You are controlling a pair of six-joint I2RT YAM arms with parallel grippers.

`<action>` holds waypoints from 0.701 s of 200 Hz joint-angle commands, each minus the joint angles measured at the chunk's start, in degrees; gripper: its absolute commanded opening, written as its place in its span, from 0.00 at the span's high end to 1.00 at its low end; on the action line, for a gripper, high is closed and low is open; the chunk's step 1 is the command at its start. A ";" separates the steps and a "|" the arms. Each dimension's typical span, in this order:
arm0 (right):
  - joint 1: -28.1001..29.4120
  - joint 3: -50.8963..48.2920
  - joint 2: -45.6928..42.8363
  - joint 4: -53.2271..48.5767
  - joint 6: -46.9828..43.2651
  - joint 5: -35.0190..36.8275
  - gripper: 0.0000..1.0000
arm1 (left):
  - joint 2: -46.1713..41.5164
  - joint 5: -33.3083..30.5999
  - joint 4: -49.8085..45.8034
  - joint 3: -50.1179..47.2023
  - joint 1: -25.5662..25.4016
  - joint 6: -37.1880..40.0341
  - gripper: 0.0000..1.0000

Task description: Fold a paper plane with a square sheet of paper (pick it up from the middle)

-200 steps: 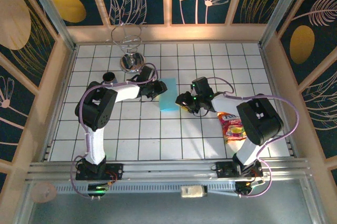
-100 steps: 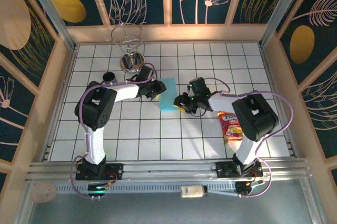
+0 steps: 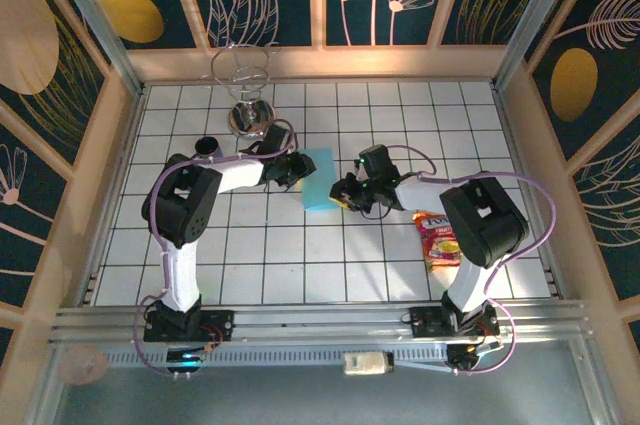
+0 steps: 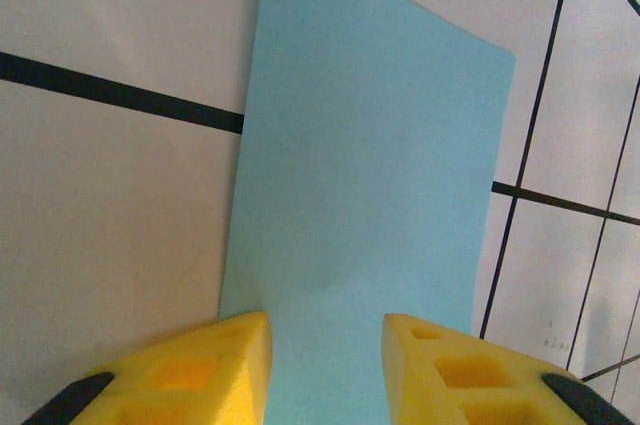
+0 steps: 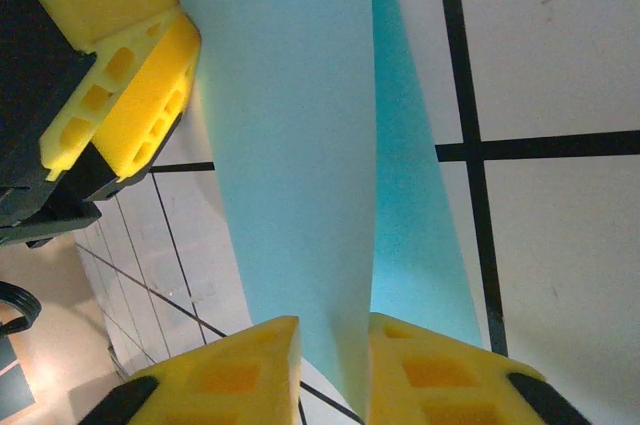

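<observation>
The square sheet of paper (image 3: 320,180) is light blue and lies folded over on the tiled table (image 3: 300,255). In the left wrist view the sheet (image 4: 370,165) is a flat rectangle. My left gripper (image 4: 325,320) is open, one yellow finger (image 4: 215,365) on each side of its near end. In the right wrist view a raised flap of the sheet (image 5: 290,145) runs between the fingers of my right gripper (image 5: 333,323). Those jaws stand narrowly open around the flap. From above, the left gripper (image 3: 297,173) is at the sheet's left edge and the right gripper (image 3: 343,195) at its right edge. The paper plane is out of view.
An orange-red snack packet (image 3: 441,241) lies by the right arm's elbow. A metal wire stand (image 3: 243,95) and a small black cup (image 3: 207,146) are at the back left. Wooden walls ring the table. The left gripper's fingers (image 5: 130,95) show across the sheet in the right wrist view.
My right gripper slid left onto the sheet's right edge and its jaws narrowed around the flap. The left gripper stayed at the left edge.
</observation>
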 commanded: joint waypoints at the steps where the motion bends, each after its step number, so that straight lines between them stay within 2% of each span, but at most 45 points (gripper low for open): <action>1: -0.01 0.67 0.80 0.39 0.38 0.79 0.83 | 0.66 1.51 -1.87 -0.62 0.45 0.89 0.65; 34: 0.03 0.45 0.43 -1.25 -0.20 2.10 1.00 | -2.96 3.19 0.39 -0.45 0.44 4.46 0.64; 79: 0.52 -2.63 -2.49 -1.58 0.29 2.40 1.00 | -11.20 6.11 10.24 -7.75 0.43 6.43 0.59; 100: 1.41 -4.02 -4.03 -1.19 1.78 2.89 1.00 | -11.06 8.84 13.72 -11.37 0.43 4.75 0.62; 140: 3.96 -5.15 -5.50 -1.11 4.71 4.86 1.00 | -8.71 10.19 15.59 -13.87 0.43 2.44 0.68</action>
